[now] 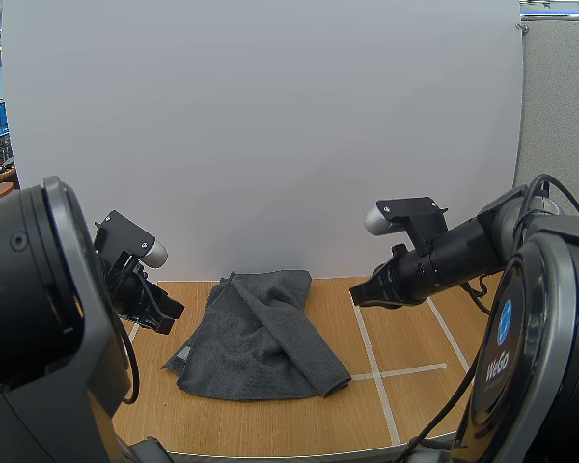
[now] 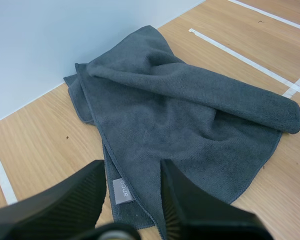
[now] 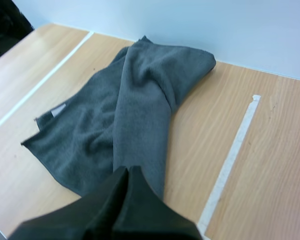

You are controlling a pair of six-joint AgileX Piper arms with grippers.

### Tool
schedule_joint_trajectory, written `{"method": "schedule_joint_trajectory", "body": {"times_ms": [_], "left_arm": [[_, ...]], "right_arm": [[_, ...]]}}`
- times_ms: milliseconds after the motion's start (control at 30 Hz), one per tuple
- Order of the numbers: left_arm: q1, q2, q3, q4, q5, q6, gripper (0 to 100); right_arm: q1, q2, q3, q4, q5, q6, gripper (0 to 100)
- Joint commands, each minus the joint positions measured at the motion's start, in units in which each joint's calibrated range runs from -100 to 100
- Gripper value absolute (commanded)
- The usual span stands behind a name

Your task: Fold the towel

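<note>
- Left pincer (image 1: 166,313), fingers wide apart and holding nothing, hangs at the towel's 9 o'clock, its arm tilted down toward the cloth.
- Right pincer (image 1: 359,297), fingers pressed together on nothing, points down from the towel's 2 o'clock.
- Wooden bench (image 1: 270,424) carries white tape lines (image 1: 372,352).
- Grey towel (image 1: 261,338) lies rumpled mid-bench, toward 12 o'clock, one flap folded over.
- Small white label (image 2: 121,190) sits on the towel's hem, between the left pincer's fingers.

Bright, even light, faint soft shadows, high view bowed at its edges.
</note>
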Motion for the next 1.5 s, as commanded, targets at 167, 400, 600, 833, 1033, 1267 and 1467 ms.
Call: {"method": "schedule_joint_trajectory", "body": {"times_ms": [167, 400, 600, 833, 1033, 1267, 1467], "left_arm": [[-0.1, -0.61, -0.01, -0.87, 1.56, 0.52, 58], [-0.1, -0.61, -0.01, -0.87, 1.56, 0.52, 58], [-0.1, -0.61, -0.01, -0.87, 1.56, 0.52, 58], [-0.1, -0.61, -0.01, -0.87, 1.56, 0.52, 58], [-0.1, -0.61, -0.01, -0.87, 1.56, 0.52, 58], [-0.1, -0.61, -0.01, -1.35, 1.56, 0.52, 58], [-0.1, -0.61, -0.01, -2.35, 1.56, -0.12, 58]], "right_arm": [[7.28, -3.22, -0.13, -4.59, -15.73, 10.71, 0], [19.09, -12.88, -0.13, -28.43, -40.02, 36.5, 0], [23.13, -25.54, -0.13, -45.54, -36.03, 47.76, 0], [25.22, -40.43, -0.13, -55.58, -31.86, 59.39, 0], [25.22, -46.79, -0.13, -55.74, -28.05, 63.98, 0], [25.22, -49.8, -0.13, -55.66, -19.92, 63.98, 0], [25.22, -52.05, -0.13, -55.66, -16.73, 63.98, 0]]}}
